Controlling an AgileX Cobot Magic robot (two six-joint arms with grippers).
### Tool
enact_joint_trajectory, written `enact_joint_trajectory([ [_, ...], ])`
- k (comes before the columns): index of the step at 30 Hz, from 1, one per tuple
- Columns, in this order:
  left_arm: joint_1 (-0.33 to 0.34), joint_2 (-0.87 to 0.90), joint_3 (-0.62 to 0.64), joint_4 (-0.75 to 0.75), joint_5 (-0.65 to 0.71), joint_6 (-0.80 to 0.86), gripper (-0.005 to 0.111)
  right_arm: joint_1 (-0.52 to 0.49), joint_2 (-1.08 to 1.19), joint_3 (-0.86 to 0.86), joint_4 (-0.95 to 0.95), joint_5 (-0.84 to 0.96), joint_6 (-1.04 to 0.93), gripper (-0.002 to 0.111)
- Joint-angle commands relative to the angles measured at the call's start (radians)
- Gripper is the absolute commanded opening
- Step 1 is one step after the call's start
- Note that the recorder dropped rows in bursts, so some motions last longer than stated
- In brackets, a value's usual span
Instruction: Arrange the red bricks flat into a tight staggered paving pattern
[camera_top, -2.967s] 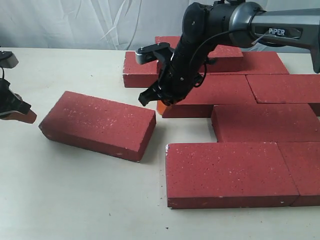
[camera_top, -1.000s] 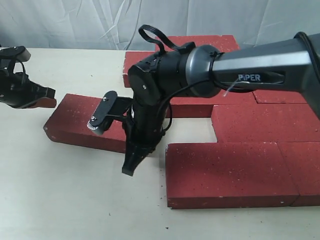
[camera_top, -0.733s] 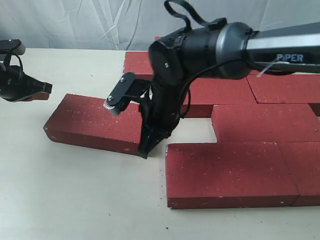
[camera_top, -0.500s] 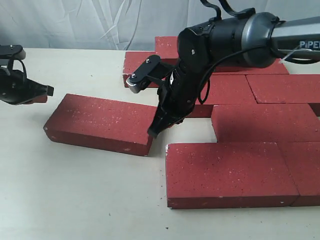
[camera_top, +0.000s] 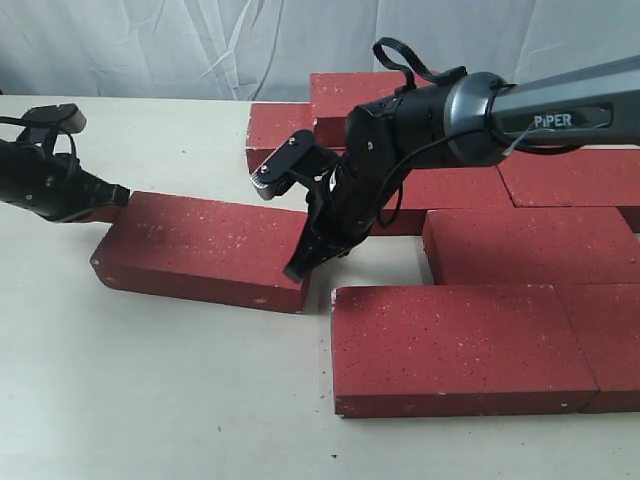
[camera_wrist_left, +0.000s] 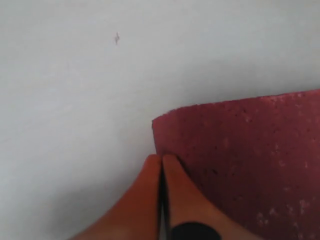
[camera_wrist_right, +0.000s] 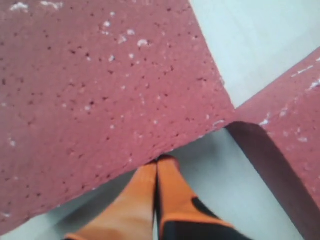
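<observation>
The loose brick (camera_top: 200, 248) lies flat on the bench (camera_top: 170, 400) at the left, just beside the laid bricks (camera_top: 520, 245) on the right. It does not yet touch them: a narrow gap parts its right end from the near-row brick (camera_top: 460, 345). Over the last few seconds it has swung from a marked skew to nearly parallel with the rows. The right arm (camera_top: 430, 115), which was over the laid rows, has come round to the brick's near right corner. Its jaws are pressed together and hold nothing, with the orange fingertips (camera_wrist_right: 142, 187) at the brick's edge. The left arm (camera_top: 45, 180), earlier well off to the left, now has its jaws at the far left corner, also pressed together, fingertips (camera_wrist_left: 150, 177) against the brick. With a pusher at each end, the brick looks ready to be slid right into the open notch in the middle row, though it probably still needs a little squaring.
</observation>
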Motion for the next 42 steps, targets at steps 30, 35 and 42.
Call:
enact_joint_trajectory([
  [30, -0.003, 0.002, -0.005, 0.14, 0.289, -0.091, 0.0, -0.005, -0.018, -0.002, -0.105, 0.006, 0.019, -0.001],
  [35, -0.003, 0.002, -0.005, 0.135, 0.304, -0.091, 0.0, -0.005, -0.023, -0.002, -0.163, 0.04, 0.053, -0.001],
  [42, -0.005, 0.002, -0.005, 0.1, 0.3, -0.065, 0.0, -0.005, -0.058, -0.002, -0.177, 0.073, 0.081, -0.001],
])
